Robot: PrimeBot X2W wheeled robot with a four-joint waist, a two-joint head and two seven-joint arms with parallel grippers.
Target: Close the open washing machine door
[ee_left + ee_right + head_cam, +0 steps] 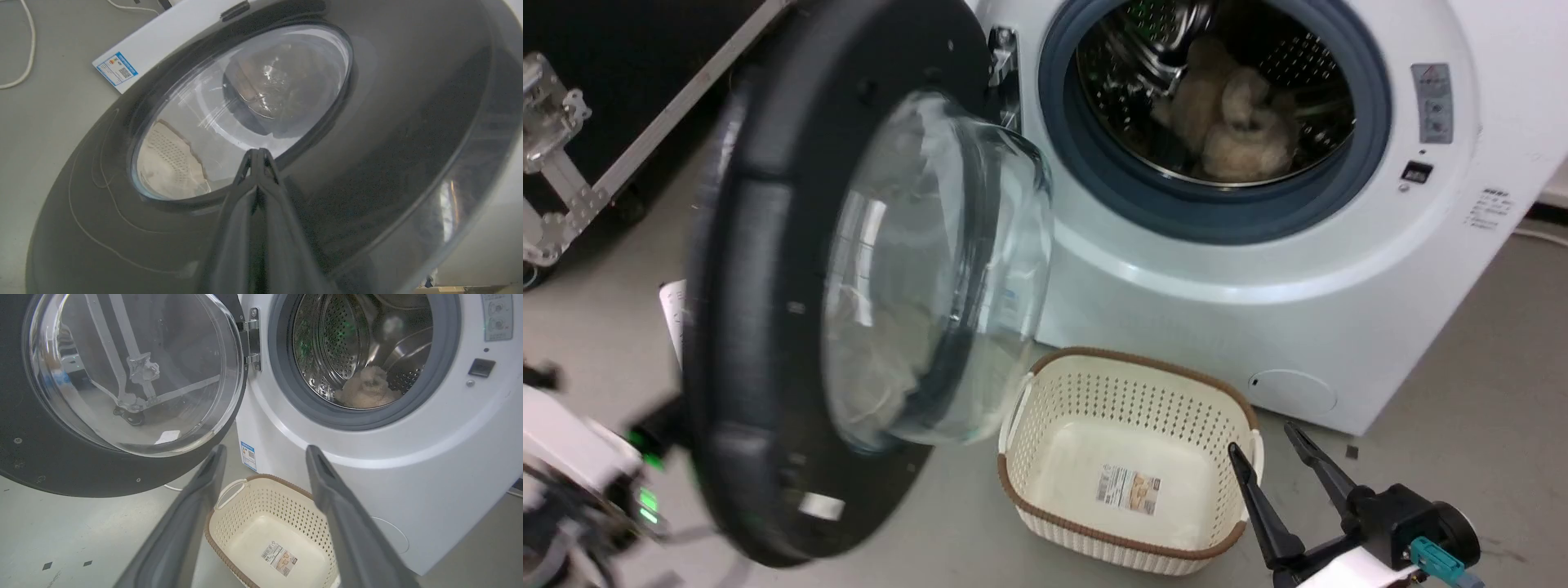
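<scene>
washing machine door (752,286) left of washing machine (1339,286), basket (1127,392) before it

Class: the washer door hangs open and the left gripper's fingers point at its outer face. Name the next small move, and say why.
Probably ease the left gripper forward against the washing machine door, swinging it on its hinge toward the washing machine. Shut, that gripper aims at the black rim beside the glass; the open right gripper sits low by the basket.

Blue label (248,455) on washing machine (408,477) and basket sticker (280,558): print illegibly small.
</scene>
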